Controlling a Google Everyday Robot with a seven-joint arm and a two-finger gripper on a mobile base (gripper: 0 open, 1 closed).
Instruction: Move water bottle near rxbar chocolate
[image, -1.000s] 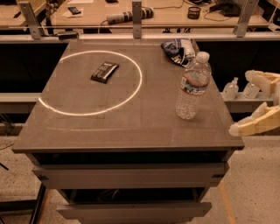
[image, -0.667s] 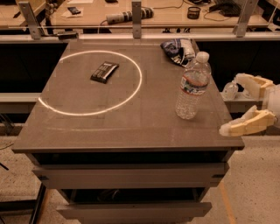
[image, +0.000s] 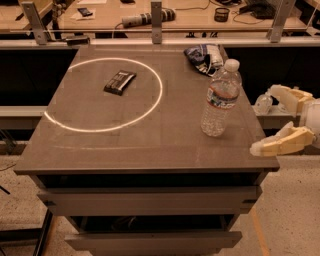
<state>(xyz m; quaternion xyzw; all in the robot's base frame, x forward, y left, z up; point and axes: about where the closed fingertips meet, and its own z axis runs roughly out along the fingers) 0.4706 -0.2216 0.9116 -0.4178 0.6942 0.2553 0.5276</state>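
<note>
- Fingers (image: 282, 143): two pale fingers spread wide with nothing between them. One lies just off the table's near right corner, the other sits farther back.
- Gripper (image: 264, 120): to the right of the table edge, a little above the tabletop, its open side facing left toward the bottle. Not touching anything.
- Water bottle (image: 220, 100): upright near the right edge of the table (image: 150, 145), just left of the gripper, white cap on. It looks mostly empty, so I judge it light and top-heavy, easy to tip if nudged.
- Handling: thin ribbed clear plastic, likely to dent under a hard squeeze and smooth enough to slip. Best hold is probably mid-body, at or just below the label band, where the ribs stiffen the wall. The neck and cap offer less to grip.
- Rxbar chocolate (image: 120, 82): flat dark bar on the far left part of the table, inside a white ring (image: 150, 107) marked on the surface, well apart from the bottle.
- Snack bag (image: 204, 56): crumpled blue and white bag at the far right, just beyond the bottle. It is off the straight line to the bar.
- Judgement: the grasp has not yet begun. The carry will run leftward across bare tabletop.
</note>
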